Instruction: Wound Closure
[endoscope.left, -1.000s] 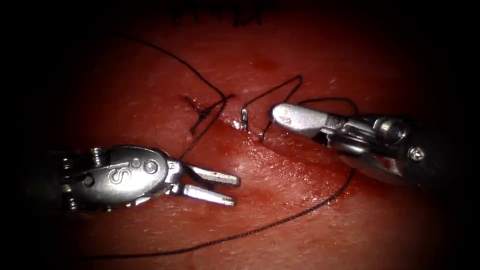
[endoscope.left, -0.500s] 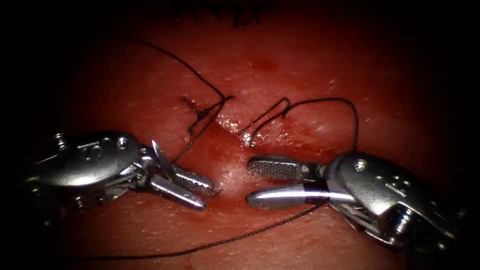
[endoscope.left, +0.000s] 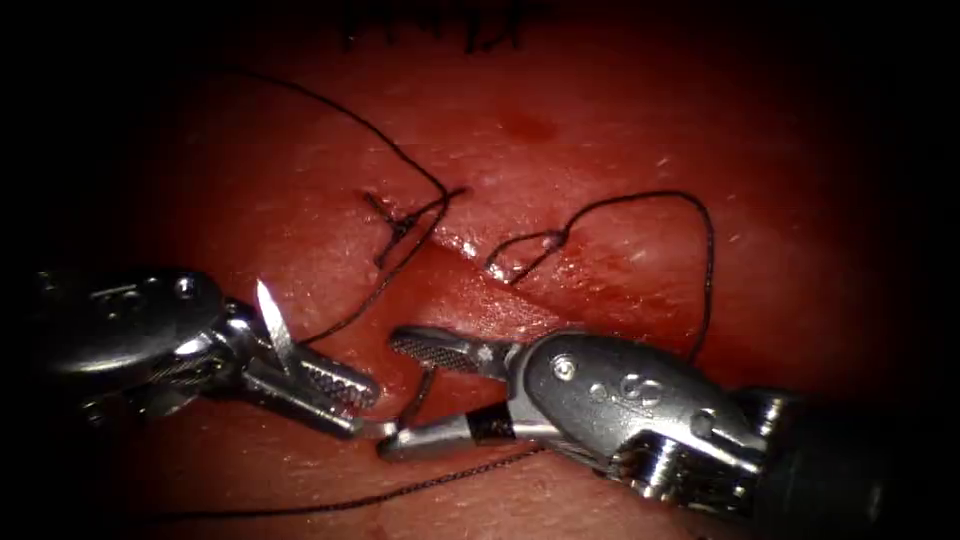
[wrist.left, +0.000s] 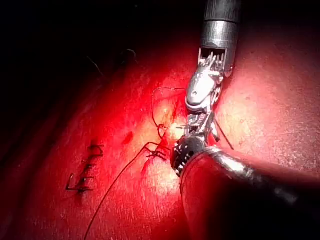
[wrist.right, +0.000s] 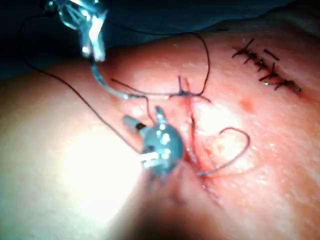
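Two tools low on the tissue (endoscope.left: 600, 120), toward its near edge, both below the cut (endoscope.left: 530, 300) in the endoscope view. Left tool (endoscope.left: 360, 405): jaws parted narrowly, ridged inner face showing, the needle held between them. Just behind them a bright pointed sliver (endoscope.left: 270, 315) standing up; cannot tell whether needle or tool part. Right tool (endoscope.left: 392, 392): jaws wide apart, gripping nothing, lower tip touching the left tool's tip, a short dark line (endoscope.left: 420, 395) crossing the gap. Same spread jaws plain in the right wrist view.

Thread (endoscope.left: 640, 196) looping from a small glint (endoscope.left: 497, 268) in the cut, out over the right side and down behind the right tool. That glint is not the needle. Tied stitch (endoscope.left: 405, 225) at the cut's far end, one long strand (endoscope.left: 450, 478) trailing along the near edge.
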